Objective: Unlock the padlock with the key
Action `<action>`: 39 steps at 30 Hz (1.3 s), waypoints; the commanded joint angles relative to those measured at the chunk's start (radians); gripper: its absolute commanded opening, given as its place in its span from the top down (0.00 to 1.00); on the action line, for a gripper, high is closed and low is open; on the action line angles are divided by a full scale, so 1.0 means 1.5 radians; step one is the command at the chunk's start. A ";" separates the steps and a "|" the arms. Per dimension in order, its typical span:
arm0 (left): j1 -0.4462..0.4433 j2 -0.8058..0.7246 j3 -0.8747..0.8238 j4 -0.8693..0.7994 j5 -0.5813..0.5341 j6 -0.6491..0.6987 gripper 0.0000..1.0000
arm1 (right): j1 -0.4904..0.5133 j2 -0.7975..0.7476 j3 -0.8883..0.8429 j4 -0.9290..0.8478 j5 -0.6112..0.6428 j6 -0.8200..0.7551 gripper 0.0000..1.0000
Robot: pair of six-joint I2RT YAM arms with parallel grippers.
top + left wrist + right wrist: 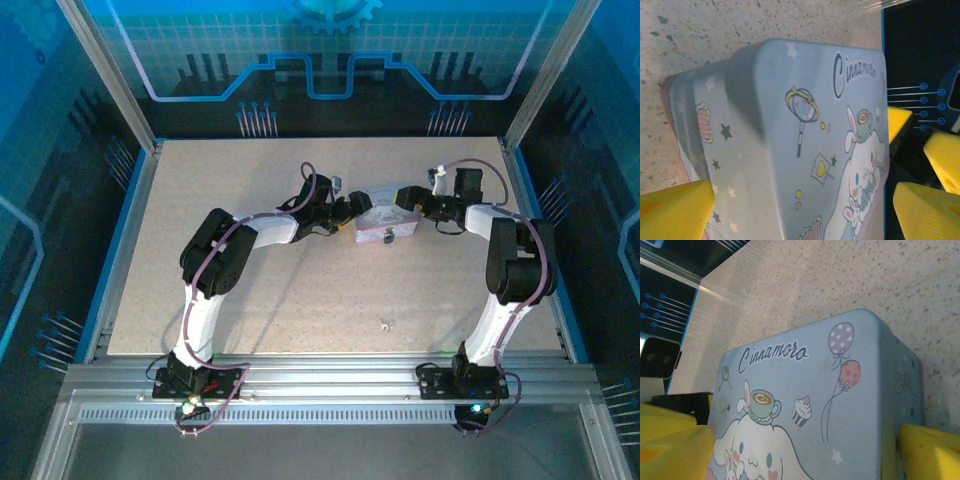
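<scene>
Closed tin (386,220) at far centre, contents hidden, padlock (383,237) on its near face, left gripper (800,202) and right gripper (802,450) both spread wide astride it, key (385,323) lying well nearer, right of centre

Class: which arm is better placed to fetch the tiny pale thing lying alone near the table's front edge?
Right, probably. That thing, likely the key, lies on the right arm's side, nearer its base. The left fingers and right fingers both stand open around the tin.
</scene>
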 commanded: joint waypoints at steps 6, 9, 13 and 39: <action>0.006 -0.089 -0.089 0.017 0.017 0.026 0.06 | 0.076 -0.097 -0.089 -0.013 -0.033 0.014 0.05; 0.009 -0.113 -0.124 0.018 0.016 0.029 0.06 | 0.098 -0.126 -0.119 -0.009 -0.019 0.017 0.05; 0.017 -0.143 -0.172 0.026 0.012 0.027 0.06 | 0.126 -0.164 -0.172 0.004 0.000 0.029 0.04; 0.071 -0.269 -0.298 -0.008 -0.042 0.058 0.01 | 0.266 -0.322 -0.290 -0.064 0.195 0.059 0.00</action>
